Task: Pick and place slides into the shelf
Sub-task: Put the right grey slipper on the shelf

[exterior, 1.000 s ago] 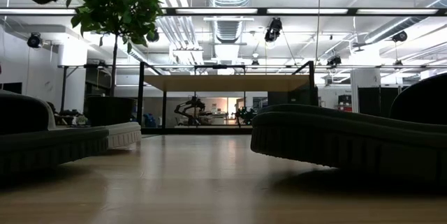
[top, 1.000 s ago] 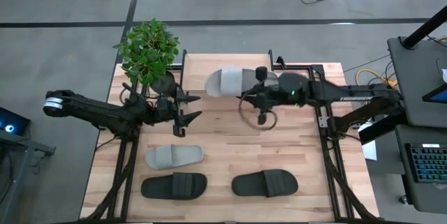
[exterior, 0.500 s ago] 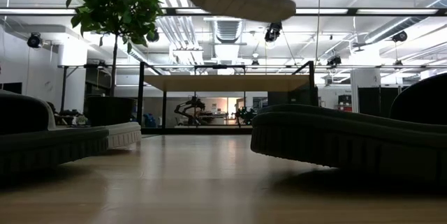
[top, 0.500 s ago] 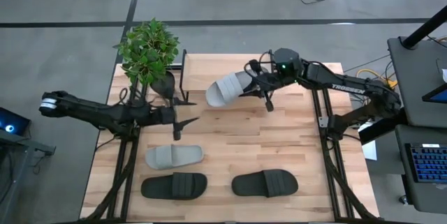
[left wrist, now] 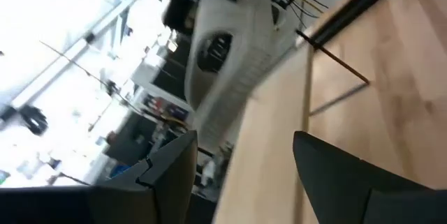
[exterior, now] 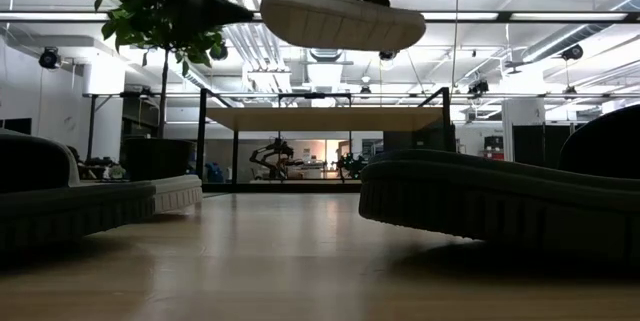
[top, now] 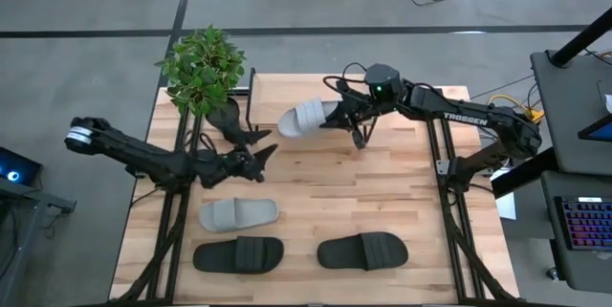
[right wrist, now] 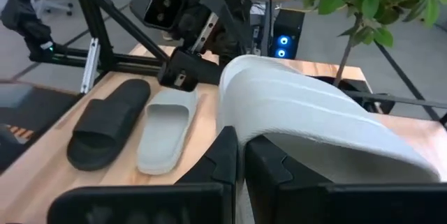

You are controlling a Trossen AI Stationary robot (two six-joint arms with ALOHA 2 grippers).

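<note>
Reading TROSSEN on right arm, right pincer gripping grey slide

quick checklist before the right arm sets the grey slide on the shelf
1. Right end effector shut on the light grey slide: ok, fingers clamp its strap in the right wrist view.
2. Slide lifted off the table: ok, the low view shows it in the air.
3. Slide over the shelf: cannot tell; the high view hardly shows the shelf.
4. Left end effector open and holding nothing: ok.
5. Left end effector clear of the path: cannot tell, it is close to the slide.
6. Other grey slide and two black slides waiting on the table: ok.
</note>
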